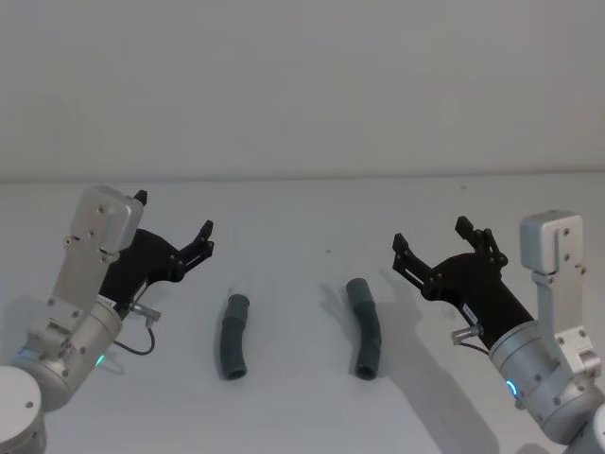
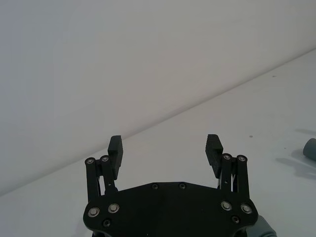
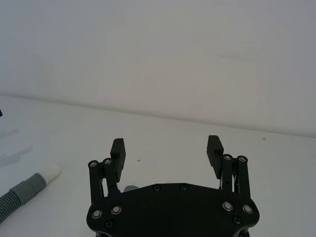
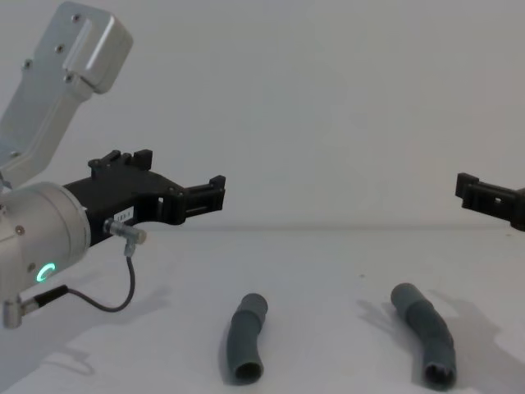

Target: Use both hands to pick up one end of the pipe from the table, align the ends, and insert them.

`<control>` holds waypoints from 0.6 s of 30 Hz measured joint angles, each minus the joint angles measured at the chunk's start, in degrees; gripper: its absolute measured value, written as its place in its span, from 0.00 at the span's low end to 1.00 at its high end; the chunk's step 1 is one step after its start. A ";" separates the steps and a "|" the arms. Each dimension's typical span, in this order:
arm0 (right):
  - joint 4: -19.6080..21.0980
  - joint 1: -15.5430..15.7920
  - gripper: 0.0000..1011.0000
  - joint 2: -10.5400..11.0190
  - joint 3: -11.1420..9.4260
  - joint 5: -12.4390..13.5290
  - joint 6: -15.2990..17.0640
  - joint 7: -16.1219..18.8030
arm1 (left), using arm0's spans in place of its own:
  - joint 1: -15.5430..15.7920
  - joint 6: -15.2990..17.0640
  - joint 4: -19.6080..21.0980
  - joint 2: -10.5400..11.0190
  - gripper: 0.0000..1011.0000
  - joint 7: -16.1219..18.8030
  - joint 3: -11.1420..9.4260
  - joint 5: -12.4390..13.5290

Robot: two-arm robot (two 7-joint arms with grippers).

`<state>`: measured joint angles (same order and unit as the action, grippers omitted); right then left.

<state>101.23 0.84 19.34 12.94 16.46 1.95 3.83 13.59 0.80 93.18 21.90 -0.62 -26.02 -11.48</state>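
1. The left pipe piece (image 1: 233, 337) and the right pipe piece (image 1: 364, 328) lie apart on the table (image 1: 302, 213), between the grippers.
2. The left gripper (image 1: 174, 214) hovers raised, outboard of the left pipe piece, fingers spread wide and empty.
3. The right gripper (image 1: 431, 235) mirrors it beside the right pipe piece, equally wide and holding nothing.

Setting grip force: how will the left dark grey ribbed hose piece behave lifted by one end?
The dark grey ribbed hose piece probably flexes at its ribs, so the free end may droop. Its bend likely limits rolling.
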 joint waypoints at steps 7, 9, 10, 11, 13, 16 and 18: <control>0.00 0.00 0.99 0.00 0.00 0.00 0.00 0.00 | 0.00 0.00 0.00 0.00 0.99 0.00 0.00 0.00; 0.00 0.00 0.99 0.00 0.00 0.00 0.00 0.00 | 0.00 0.00 0.00 0.00 0.99 0.00 0.00 0.00; 0.00 0.00 0.99 0.00 0.00 0.00 0.00 0.00 | 0.00 0.00 0.00 0.00 0.99 0.00 0.00 0.00; 0.00 0.00 0.99 0.00 0.00 0.00 0.00 0.00 | 0.00 0.00 0.00 0.00 0.99 0.00 0.00 0.00; 0.00 0.00 0.99 0.00 0.00 0.00 0.00 0.00 | 0.00 0.00 0.00 0.00 0.99 0.00 0.00 0.00; 0.00 0.00 0.99 0.00 0.00 0.00 0.00 0.00 | 0.00 0.00 0.00 0.00 0.99 0.00 0.00 0.00; 0.00 0.00 0.99 0.00 0.00 0.00 0.00 0.00 | 0.00 0.00 0.00 0.00 0.99 0.00 0.00 0.00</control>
<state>101.23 0.84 19.34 12.94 16.46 1.95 3.83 13.59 0.80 93.18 21.89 -0.63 -26.02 -11.48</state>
